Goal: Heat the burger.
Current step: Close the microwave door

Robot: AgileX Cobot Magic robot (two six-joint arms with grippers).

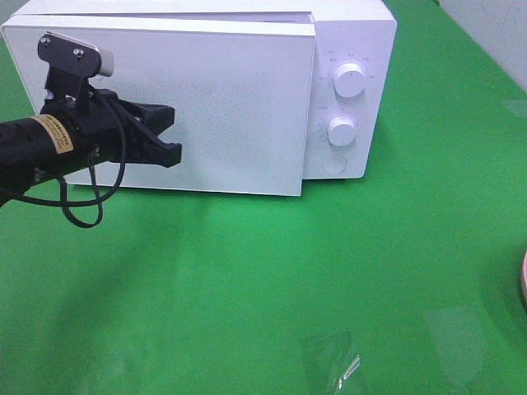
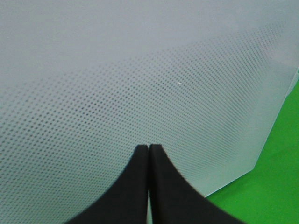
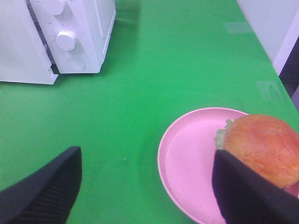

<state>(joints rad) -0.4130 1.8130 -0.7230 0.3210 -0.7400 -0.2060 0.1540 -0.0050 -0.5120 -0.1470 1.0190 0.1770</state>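
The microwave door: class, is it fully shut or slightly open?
Slightly open. The microwave door stands proud of the body beside the knobs, its free edge showing a gap in the right wrist view.

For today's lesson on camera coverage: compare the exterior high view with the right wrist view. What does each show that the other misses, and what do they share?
Only the exterior high view shows the black left hand, shut, at the white microwave's slightly open dotted door.

Only the right wrist view shows the golden-brown bun burger on the round pink plate, framed by the open right hand.

Both show the white microwave, its two round knobs and the green table.
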